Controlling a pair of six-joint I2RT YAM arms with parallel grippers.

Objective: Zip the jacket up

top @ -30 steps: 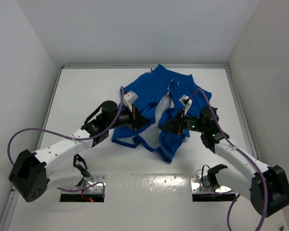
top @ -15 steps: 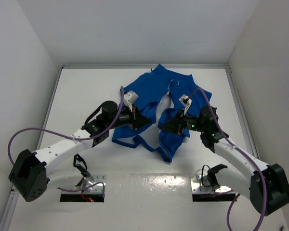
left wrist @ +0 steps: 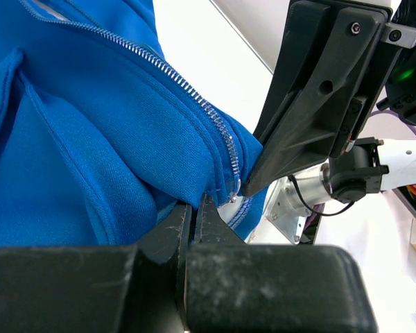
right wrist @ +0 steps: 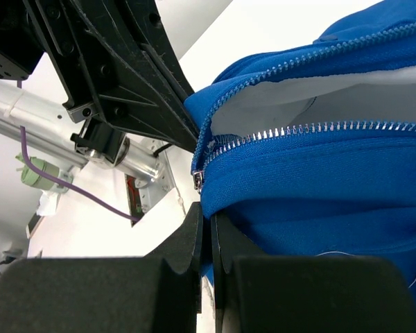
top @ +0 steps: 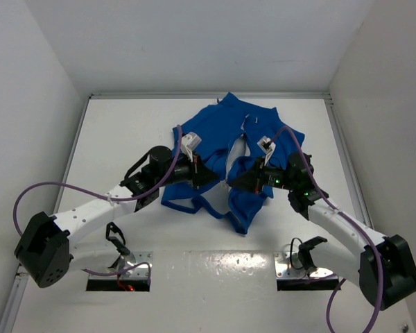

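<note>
The bright blue jacket (top: 229,139) lies crumpled at the table's middle, front open, white lining showing. My left gripper (top: 220,182) is shut on the hem of the jacket's left front panel (left wrist: 90,139), just below the zipper teeth (left wrist: 218,132). My right gripper (top: 230,184) is shut on the hem of the right front panel (right wrist: 333,187), under the zipper's lower end. The silver slider (right wrist: 198,178) hangs at the bottom of the zipper, just above my right fingertips (right wrist: 194,229). The two grippers almost meet tip to tip.
The white table (top: 125,132) is boxed in by white walls at the back and sides. Purple cables loop from both arms. Two metal base plates (top: 298,267) sit at the near edge.
My left gripper has shifted slightly right, closing the gap to the right gripper. The right arm and the jacket have hardly moved.
</note>
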